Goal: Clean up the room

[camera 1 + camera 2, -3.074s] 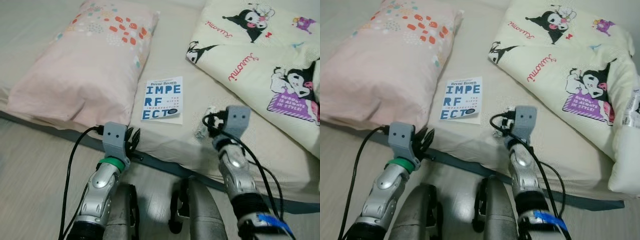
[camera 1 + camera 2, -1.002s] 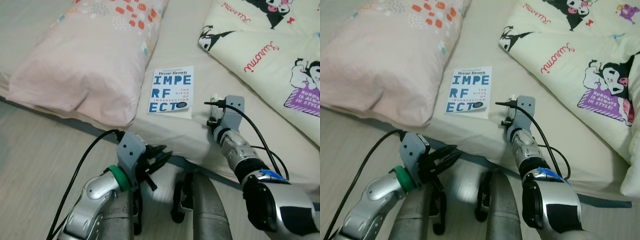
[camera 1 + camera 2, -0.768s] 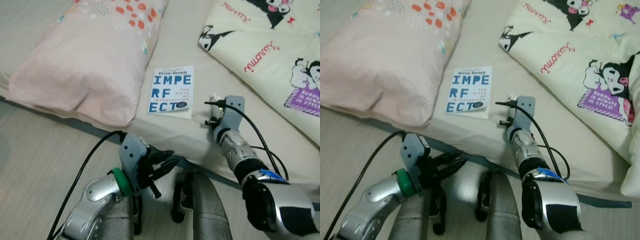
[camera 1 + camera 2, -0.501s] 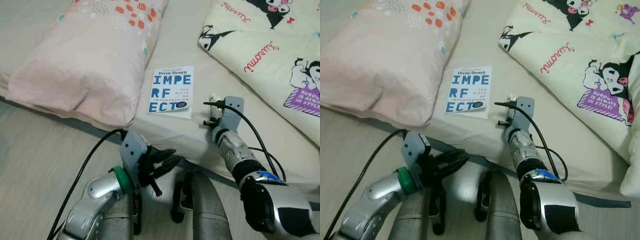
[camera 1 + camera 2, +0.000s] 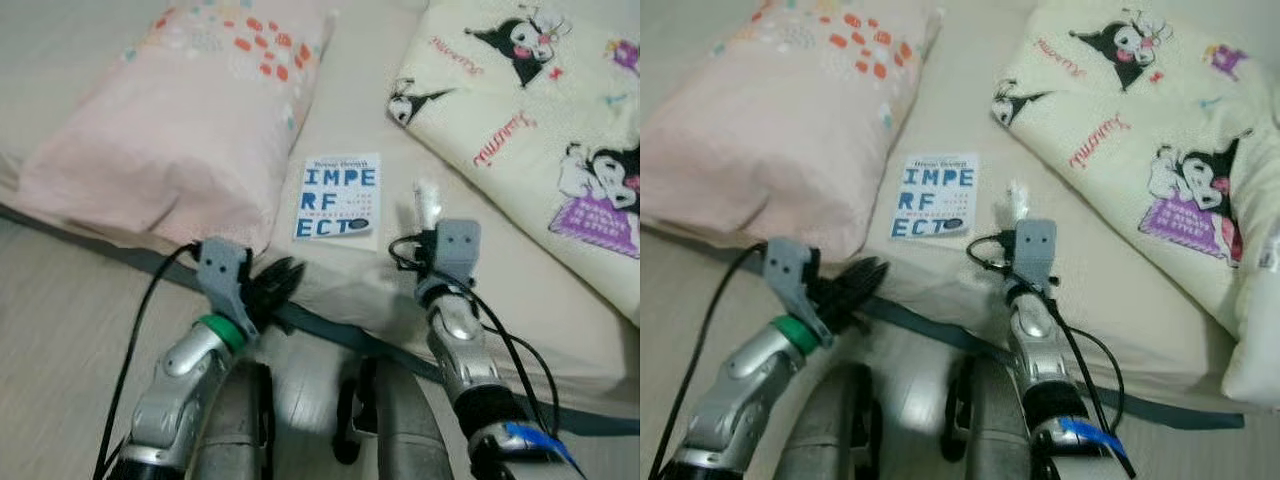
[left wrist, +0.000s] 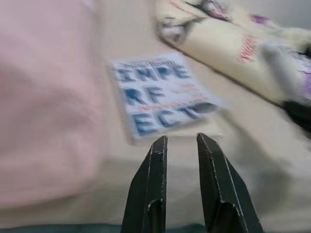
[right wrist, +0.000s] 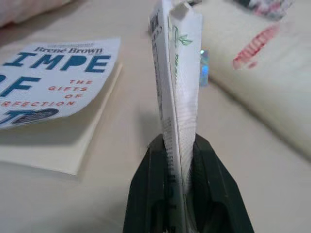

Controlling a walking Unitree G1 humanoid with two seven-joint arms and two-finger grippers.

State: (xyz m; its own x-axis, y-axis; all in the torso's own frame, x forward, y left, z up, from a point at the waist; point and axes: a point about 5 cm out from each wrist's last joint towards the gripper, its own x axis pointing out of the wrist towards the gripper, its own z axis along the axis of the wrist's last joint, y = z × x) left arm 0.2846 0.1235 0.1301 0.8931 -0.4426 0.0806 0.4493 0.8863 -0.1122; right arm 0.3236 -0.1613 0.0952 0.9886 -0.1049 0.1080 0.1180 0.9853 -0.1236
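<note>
A white snack wrapper point(image 7: 177, 73) stands upright between the fingers of my right gripper point(image 7: 179, 141), which is shut on it just above the bed sheet point(image 5: 520, 290). In the left eye view the wrapper point(image 5: 424, 203) pokes up beyond the right wrist, right of a white and blue book point(image 5: 338, 197) lying flat on the bed. My left gripper point(image 5: 283, 276) hovers at the mattress's front edge, pointing at the book point(image 6: 158, 92). Its fingers point(image 6: 158, 160) are open by a narrow gap with nothing between them.
A pink pillow point(image 5: 170, 130) lies left of the book. A cream cartoon-print blanket point(image 5: 530, 110) is bunched up on the right. The bed's dark lower rim point(image 5: 330, 335) runs across in front of my legs, with pale wood floor point(image 5: 60, 330) on the left.
My right gripper has taken the wrapper off the sheet and holds it upright. My left gripper has risen to the bed's edge and its fingers have drawn closer. The camera has shifted.
</note>
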